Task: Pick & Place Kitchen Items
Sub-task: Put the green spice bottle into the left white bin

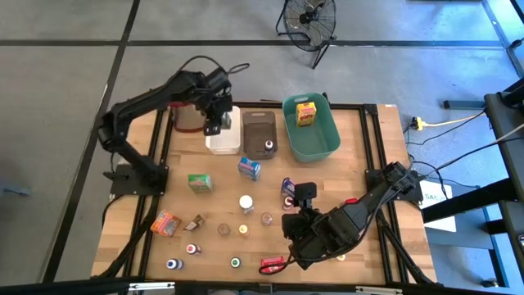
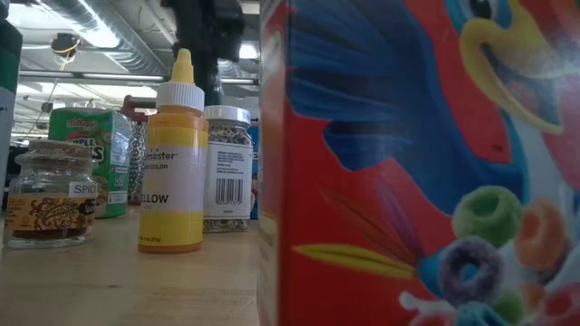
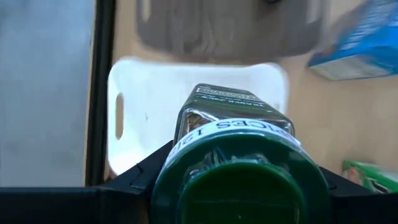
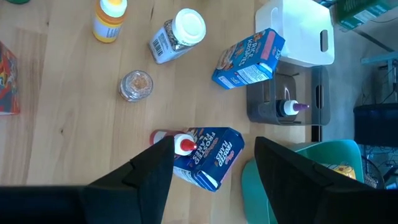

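My left gripper (image 3: 236,186) clamps green-capped spice jar (image 3: 233,134), long axis pointing away from fingers, white bin (image 1: 223,135) directly beneath, upper middle of high view; label partly reads "SPICES". Right gripper (image 4: 211,158) spread, empty, lower right of high view, blue Frosted Flakes box (image 4: 208,155) between fingers, red-capped bottle (image 4: 177,144) touching it; Rice Krispies box (image 4: 249,57) farther off
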